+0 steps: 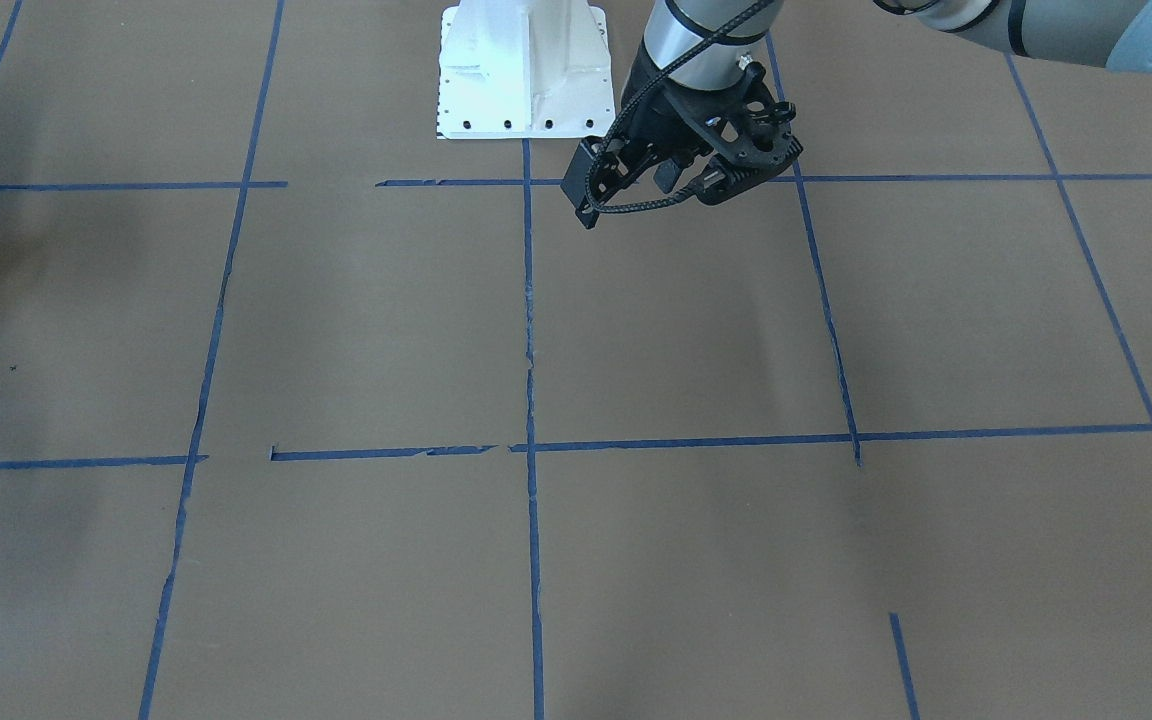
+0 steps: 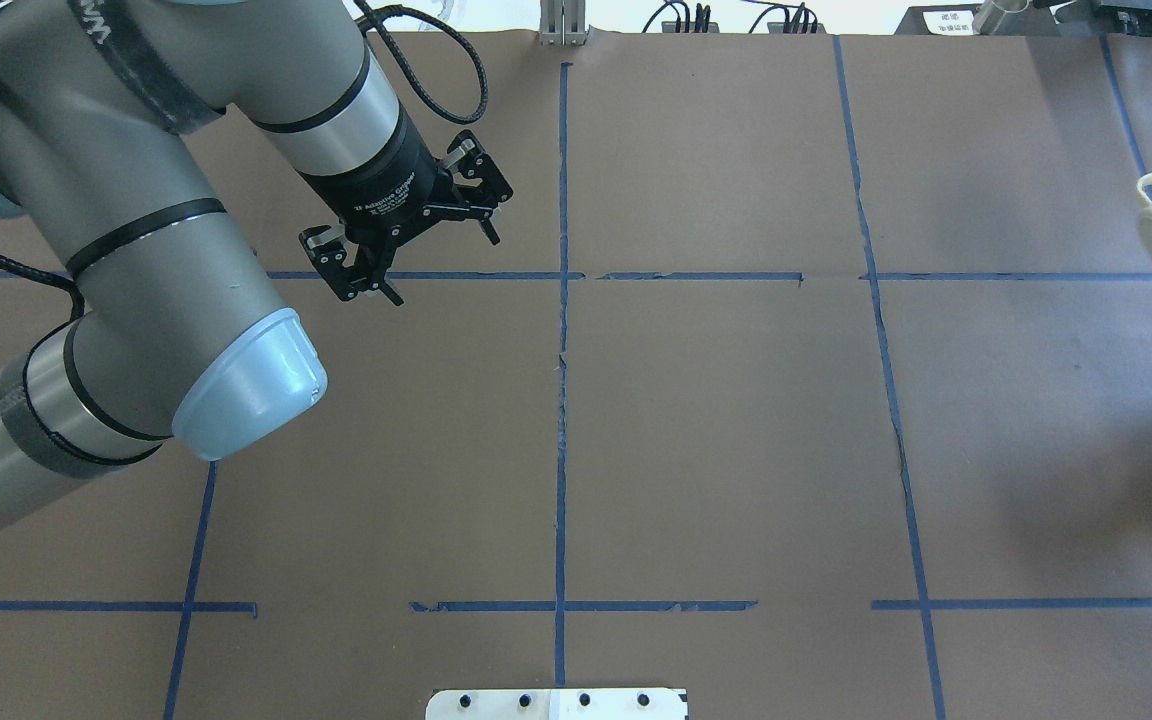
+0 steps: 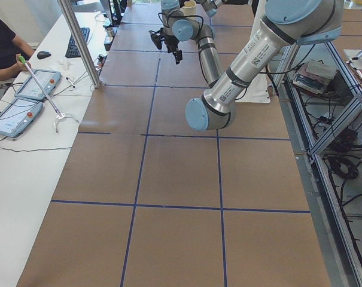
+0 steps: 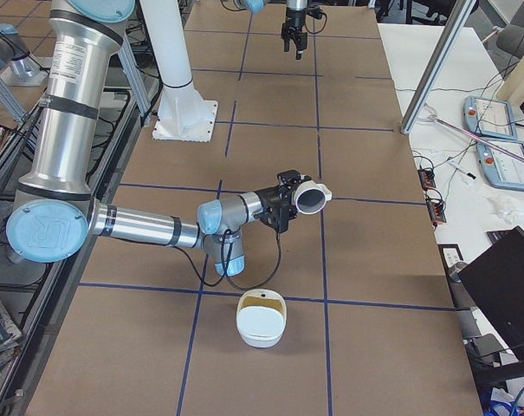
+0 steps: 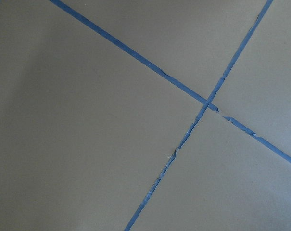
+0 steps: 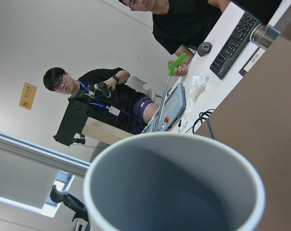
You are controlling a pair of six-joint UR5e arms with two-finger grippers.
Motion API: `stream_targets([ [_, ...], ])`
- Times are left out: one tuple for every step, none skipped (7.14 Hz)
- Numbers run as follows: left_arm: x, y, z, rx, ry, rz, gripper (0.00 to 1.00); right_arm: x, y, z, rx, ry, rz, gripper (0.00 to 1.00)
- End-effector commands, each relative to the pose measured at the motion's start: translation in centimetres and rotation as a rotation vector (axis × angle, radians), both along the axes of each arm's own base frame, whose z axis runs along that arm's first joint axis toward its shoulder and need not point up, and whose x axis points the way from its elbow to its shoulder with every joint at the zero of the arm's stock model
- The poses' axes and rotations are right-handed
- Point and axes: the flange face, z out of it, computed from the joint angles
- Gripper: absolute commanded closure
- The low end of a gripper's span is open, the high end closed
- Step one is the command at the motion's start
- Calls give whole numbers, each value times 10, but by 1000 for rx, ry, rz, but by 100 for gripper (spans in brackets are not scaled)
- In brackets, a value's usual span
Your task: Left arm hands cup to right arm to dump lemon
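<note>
While sideways in the right hand [image 4: 294, 201], cup [image 4: 313, 198] near white bowl [image 4: 260, 334].

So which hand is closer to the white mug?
Right: the mug sits at the right hand, raised off the table. The left hand hangs empty, far along the table.

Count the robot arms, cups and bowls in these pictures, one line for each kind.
arms: 2 (left arm, right arm)
cup: 1
bowl: 1
total: 4
</note>
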Motion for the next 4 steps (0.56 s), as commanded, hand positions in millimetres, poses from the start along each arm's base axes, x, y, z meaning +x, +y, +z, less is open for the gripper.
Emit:
stream_targets([
  [-4,-5,0,8,-5,-18,0,-45,-45,-90,33,152,-1,97],
  [-4,-8,1,20,-13,-24,0,-74,-68,-123,68,243,7,97],
  [-4,-8,-1,26,-13,-27,0,-117,-78,-146,106,350,40,98],
  [-4,-10,-2,36,-15,-37,0,-171,-76,-172,137,440,91,97],
])
